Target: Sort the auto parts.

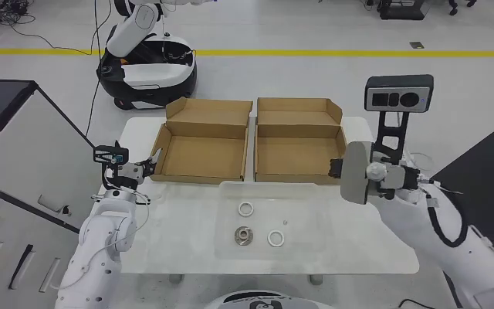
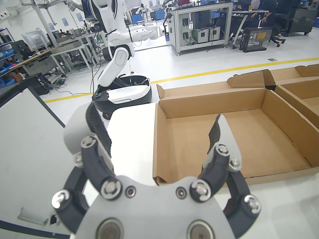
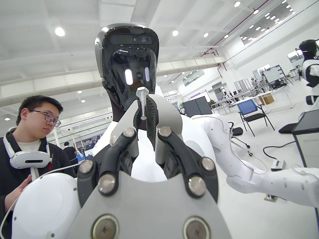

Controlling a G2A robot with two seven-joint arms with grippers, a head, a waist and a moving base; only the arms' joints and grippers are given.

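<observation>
The lower end of the bolt (image 3: 142,100) was visible in front of the pinched fingers of the right gripper (image 3: 145,108). In the left wrist view, the farther cardboard box (image 2: 296,88) was cut off by the picture's edge. In the top view, a tiny white piece (image 1: 286,222) in the clear tray (image 1: 309,193) was too small to identify, and the round metal part (image 1: 243,235) near it showed no clear detail.

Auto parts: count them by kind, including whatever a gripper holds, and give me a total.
White rings: 2
Grey metal disc: 1
Small white piece: 1
Bolt, held in the right gripper: 1
Total: 5
</observation>
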